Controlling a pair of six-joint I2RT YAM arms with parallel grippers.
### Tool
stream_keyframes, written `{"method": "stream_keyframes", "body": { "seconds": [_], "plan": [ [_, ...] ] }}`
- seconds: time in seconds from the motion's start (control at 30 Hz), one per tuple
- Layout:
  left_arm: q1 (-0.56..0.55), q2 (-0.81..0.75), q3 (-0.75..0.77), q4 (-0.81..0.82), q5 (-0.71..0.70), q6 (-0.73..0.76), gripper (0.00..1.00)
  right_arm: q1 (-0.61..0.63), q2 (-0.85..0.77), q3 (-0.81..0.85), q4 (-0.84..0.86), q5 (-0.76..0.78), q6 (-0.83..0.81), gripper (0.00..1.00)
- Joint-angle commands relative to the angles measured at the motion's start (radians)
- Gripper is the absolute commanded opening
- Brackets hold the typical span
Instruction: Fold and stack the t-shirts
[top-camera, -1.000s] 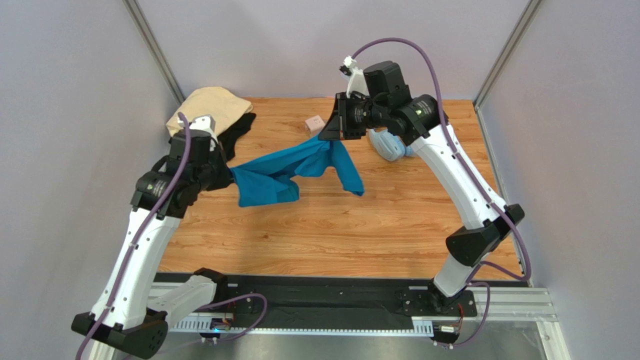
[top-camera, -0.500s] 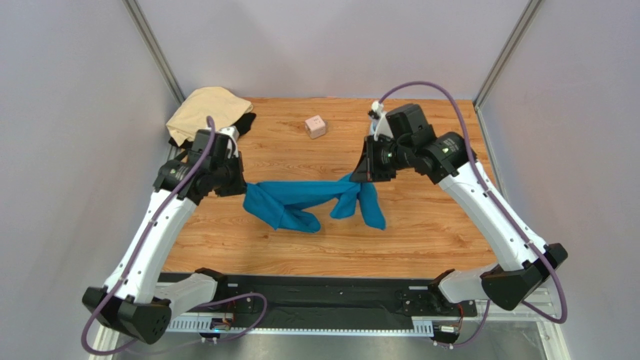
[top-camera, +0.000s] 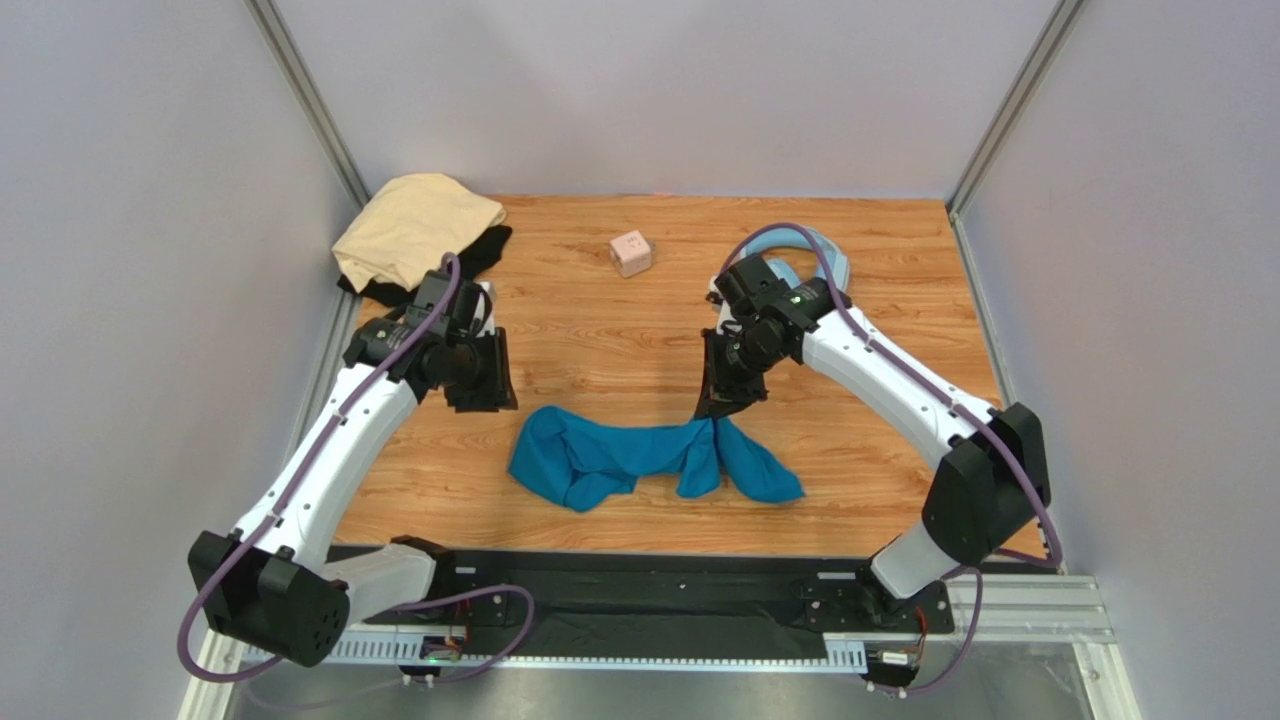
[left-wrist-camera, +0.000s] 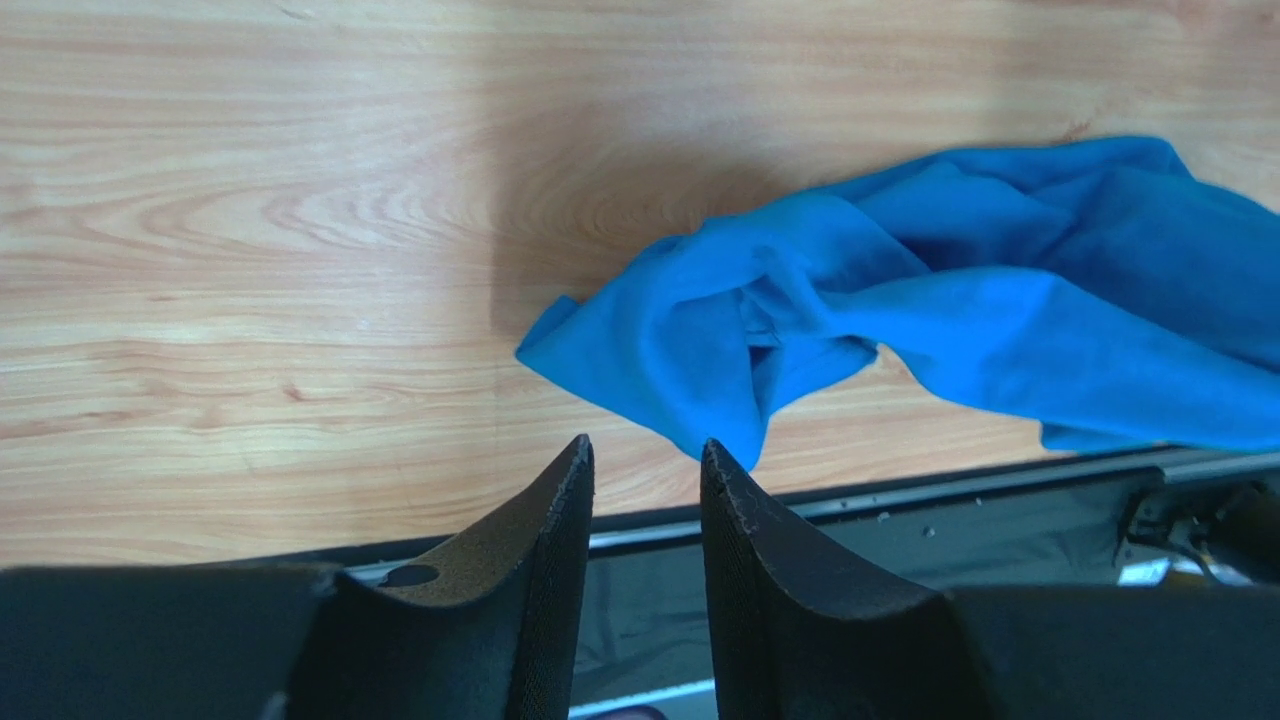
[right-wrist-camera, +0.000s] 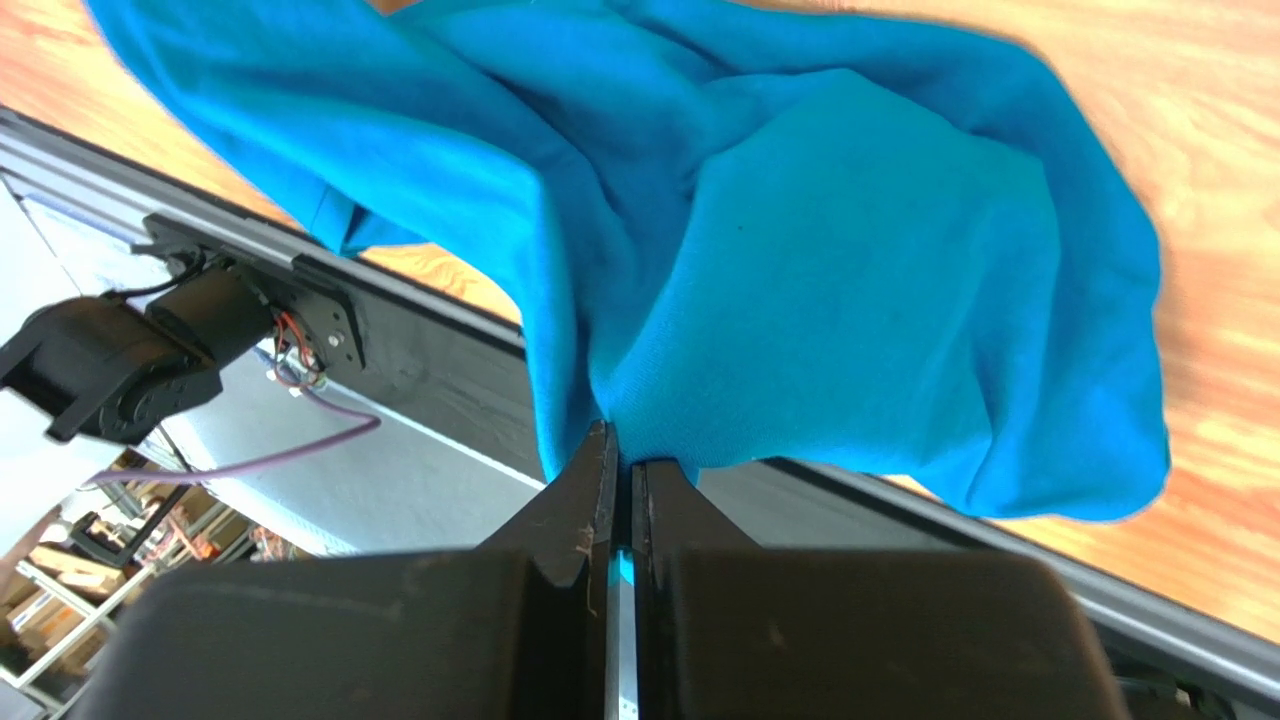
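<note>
The teal-blue t-shirt (top-camera: 639, 455) lies crumpled in a long bunch on the wooden table near its front edge. My right gripper (top-camera: 720, 402) is shut on a fold at the bunch's right part; the right wrist view shows the cloth (right-wrist-camera: 842, 255) pinched at the tips (right-wrist-camera: 621, 444). My left gripper (top-camera: 486, 390) hovers just left of and behind the shirt's left end. It is open with nothing between its fingers (left-wrist-camera: 559, 503), and the cloth (left-wrist-camera: 902, 308) lies just beyond the tips. A pale tan t-shirt (top-camera: 409, 219) lies heaped over a black one (top-camera: 478, 252) at the back left corner.
A small pink cube (top-camera: 633, 252) sits at the back middle of the table. Light-blue headphones (top-camera: 837, 276) show partly behind my right arm. Grey walls close in the left, back and right sides. A black rail (top-camera: 646, 593) runs along the front edge.
Both arms brought the teal-blue shirt down and toward the front edge. My left gripper has let go of its end and opened; the shirt now rests on the table.
</note>
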Motion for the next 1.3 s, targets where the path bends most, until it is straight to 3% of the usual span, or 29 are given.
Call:
{"method": "stream_keyframes", "body": {
  "seconds": [0.0,0.5,0.73,1.0,1.07,1.1,1.13,1.27],
  "plan": [
    [0.003,-0.026,-0.066,0.063,0.126,-0.018,0.4,-0.003,0.058,0.033,0.074,-0.025,-0.006,0.0],
    [-0.003,-0.003,-0.313,0.232,0.273,-0.037,0.43,-0.032,0.286,0.246,0.003,-0.041,-0.112,0.0],
    [-0.014,0.111,-0.389,0.335,0.302,-0.018,0.43,-0.058,0.301,0.249,-0.003,-0.048,-0.121,0.0],
    [-0.055,0.339,-0.367,0.406,0.35,-0.014,0.42,-0.075,0.293,0.223,0.008,-0.037,-0.129,0.0],
    [-0.073,0.376,-0.344,0.407,0.348,-0.009,0.37,-0.076,0.289,0.212,0.018,-0.035,-0.127,0.0],
    [-0.09,0.406,-0.336,0.409,0.347,-0.006,0.29,-0.078,0.287,0.211,0.021,-0.032,-0.127,0.0],
    [-0.096,0.42,-0.319,0.41,0.345,0.0,0.04,-0.079,0.289,0.211,0.023,-0.031,-0.127,0.0],
    [-0.104,0.419,-0.276,0.38,0.333,-0.006,0.0,-0.095,0.28,0.221,0.018,-0.023,-0.129,0.0]
  ]
}}
